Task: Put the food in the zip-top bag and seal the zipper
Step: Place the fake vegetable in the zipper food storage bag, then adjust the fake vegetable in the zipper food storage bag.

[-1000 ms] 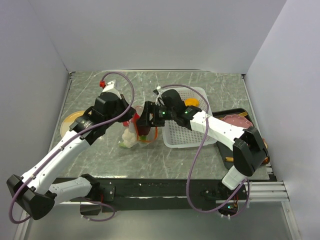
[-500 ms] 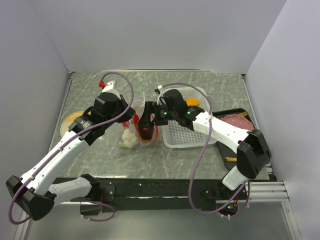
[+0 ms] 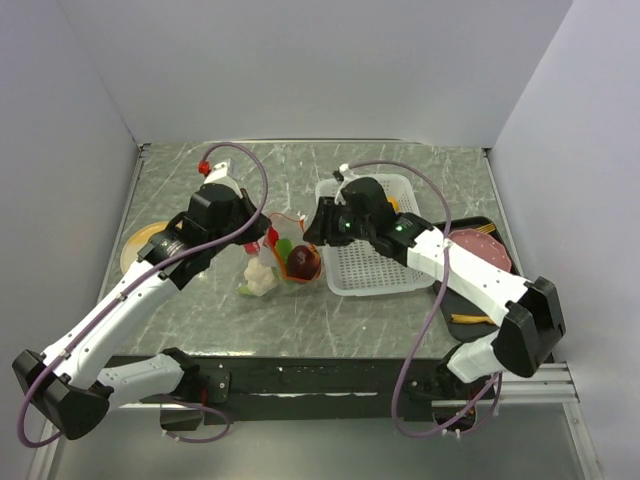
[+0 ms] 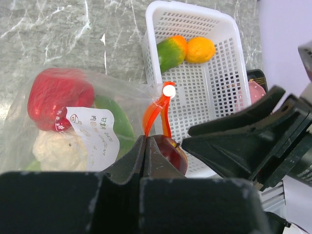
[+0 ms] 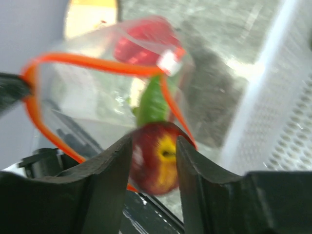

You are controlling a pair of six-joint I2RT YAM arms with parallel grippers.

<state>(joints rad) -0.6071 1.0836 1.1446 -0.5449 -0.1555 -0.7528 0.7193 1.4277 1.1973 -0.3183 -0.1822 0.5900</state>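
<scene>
Here, overhead, the left hand [image 3: 264, 240] holds the mouth of the zip-top bag [image 3: 268, 268] open toward three o'clock for loading; its wrist view shows it clenched on the zipper [image 4: 155, 114] at six o'clock; the right wrist shows the right hand [image 5: 153, 144] released, with the red apple [image 5: 157, 161] resting at the mouth.

The bag [image 4: 73, 112] lies left of the basket [image 4: 214, 92], which holds mango [image 4: 170, 51] and orange [image 4: 200, 48].

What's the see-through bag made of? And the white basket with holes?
The zip-top bag looks like thin, soft clear plastic: it crinkles, shines, and the red pepper shows through. The white basket looks like hard, smooth plastic, probably moulded, with neat rows of tiny holes.
</scene>
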